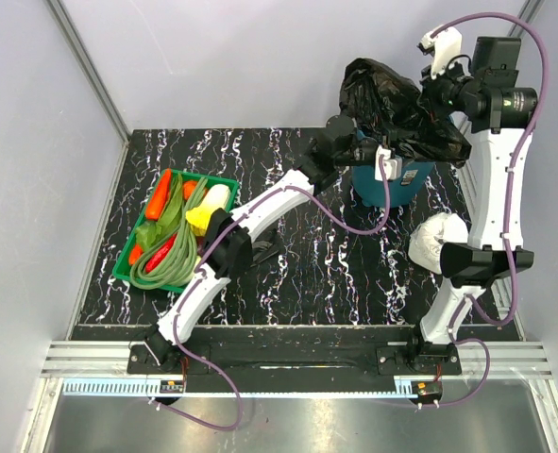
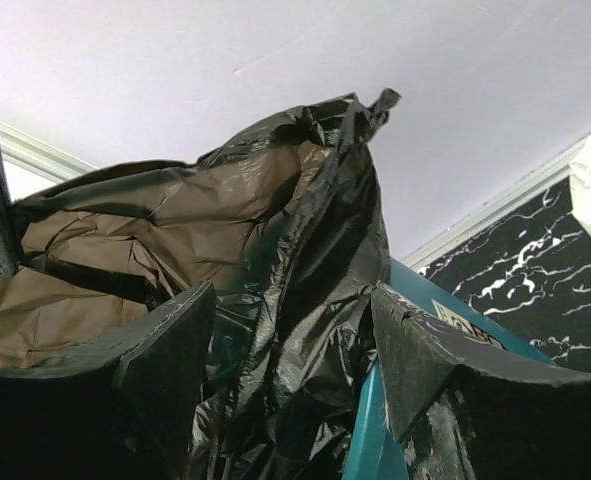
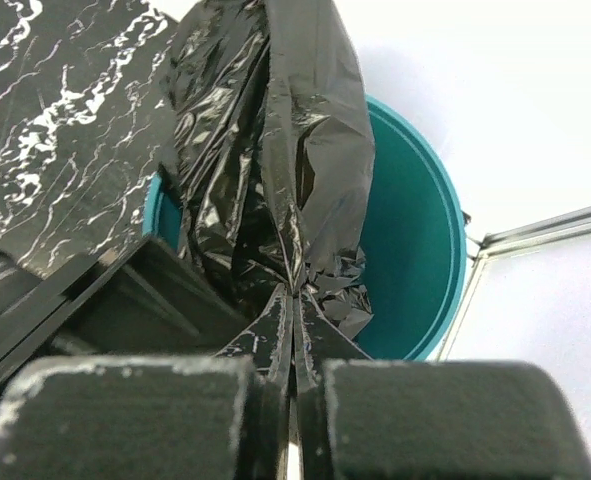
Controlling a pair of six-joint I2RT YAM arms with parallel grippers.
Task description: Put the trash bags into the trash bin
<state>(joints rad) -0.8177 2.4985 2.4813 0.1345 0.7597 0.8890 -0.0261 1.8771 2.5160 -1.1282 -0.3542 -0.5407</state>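
Task is being judged only part done. The big trash bag [image 1: 399,106] is being held up over the trash bin [image 1: 392,187], w/ most of the film bunched above the rim. Only some folds are hanging at the mouth, per the right wrist view. Where visible, the bin's inside is showing bare teal, so nothing is being counted as deposited yet. A 2nd, smaller bag is being seen beside the bin. Prob. left to do: film to be lowered or stuffed in, then released; 2nd bag to be put in too.

The right gripper [image 3: 293,300] is being seen fully closed, w/ a twist of the bag pinched between its pads. That arm is being held high at the bin's right, wrist turned down toward it. The left gripper [image 2: 295,330] is being seen w/ jaws well apart, bag film hanging in the gap & the bin rim just beside one finger; no pinch is being shown. The left arm is being stretched diagonally across the table [image 1: 288,283] to the bin's left side. The white crumpled 2nd bag is lying near the bin, & the veg tray [image 1: 206,178] is sitting well apart at left.
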